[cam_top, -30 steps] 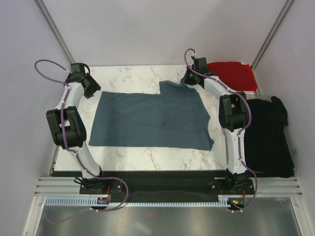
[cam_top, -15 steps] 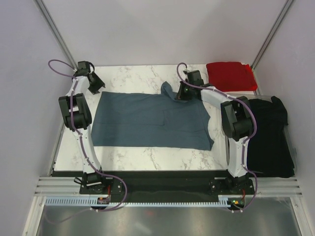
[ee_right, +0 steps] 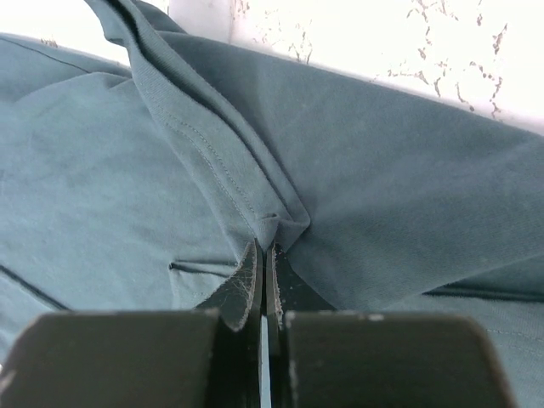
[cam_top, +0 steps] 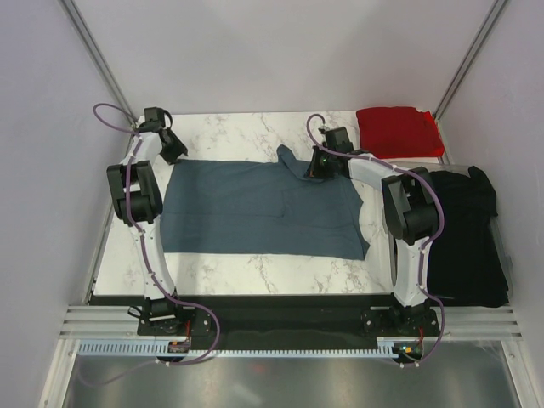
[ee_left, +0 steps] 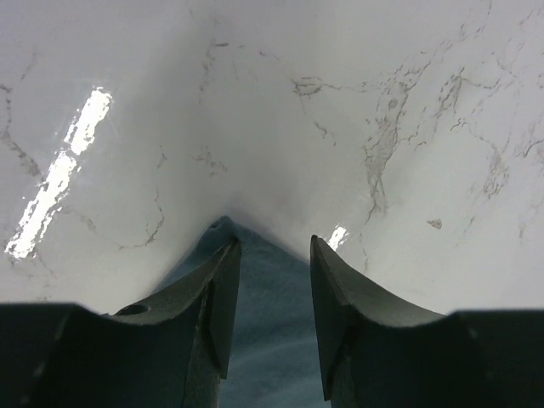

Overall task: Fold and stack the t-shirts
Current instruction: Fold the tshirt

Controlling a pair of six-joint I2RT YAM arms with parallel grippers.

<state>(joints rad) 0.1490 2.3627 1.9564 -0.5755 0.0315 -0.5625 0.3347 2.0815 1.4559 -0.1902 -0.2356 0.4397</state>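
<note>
The slate blue-grey t-shirt [cam_top: 255, 208] lies spread flat on the marble table [cam_top: 229, 132]. My left gripper [cam_top: 174, 153] is open at the shirt's far left corner. In the left wrist view its fingers [ee_left: 272, 242] straddle that corner [ee_left: 270, 323] without closing on it. My right gripper [cam_top: 313, 170] is shut on a raised fold of the shirt's far edge [ee_right: 382, 153], pinched at the fingertips [ee_right: 262, 248]. A folded bright red t-shirt [cam_top: 399, 132] lies at the far right corner. Black t-shirts [cam_top: 463, 238] are piled at the right.
Grey walls and slanted metal frame posts [cam_top: 93, 51] close in the table. The black pile lies in a pale bin at the table's right side beside the right arm. Bare marble [ee_left: 297, 102] shows beyond the shirt's far left corner.
My left gripper has moved right to the shirt's far left corner. My right gripper has moved left and nearer, dragging the far edge fold onto the shirt.
</note>
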